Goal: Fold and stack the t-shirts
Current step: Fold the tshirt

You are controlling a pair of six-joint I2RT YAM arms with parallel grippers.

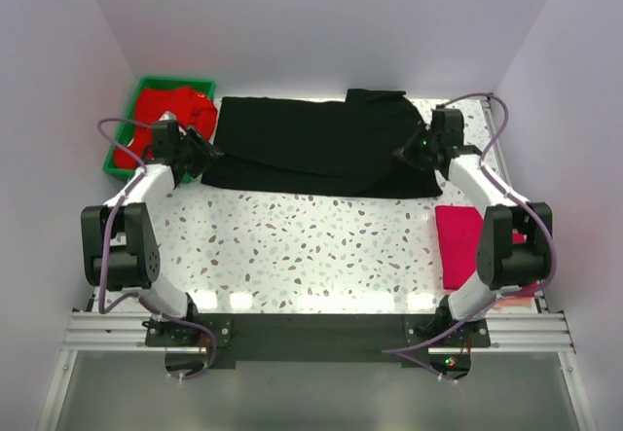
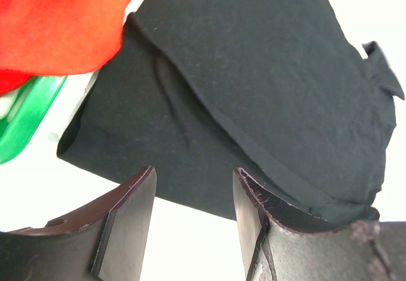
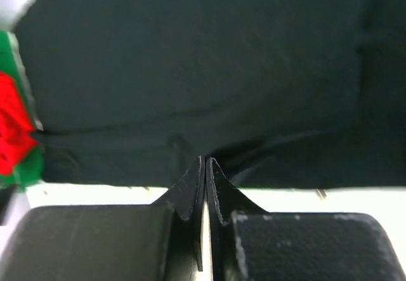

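A black t-shirt (image 1: 321, 144) lies spread across the back of the table, its near part folded over itself. My right gripper (image 1: 409, 151) is shut on the shirt's near right edge; in the right wrist view the jaws (image 3: 205, 159) meet with black cloth (image 3: 190, 59) puckered at their tips. At the shirt's left edge my left gripper (image 1: 200, 154) stands open, nothing between its fingers (image 2: 193, 173), just short of the black cloth (image 2: 254, 71). A red t-shirt (image 1: 175, 110) lies bunched in the tray. A folded magenta-pink t-shirt (image 1: 462, 241) rests at the table's right edge.
A green plastic tray (image 1: 175, 82) sits at the back left corner, right beside the left gripper, with red cloth (image 2: 57, 21) spilling over its rim (image 2: 25, 119). White walls close in on three sides. Speckled tabletop (image 1: 311, 246) lies between the arms.
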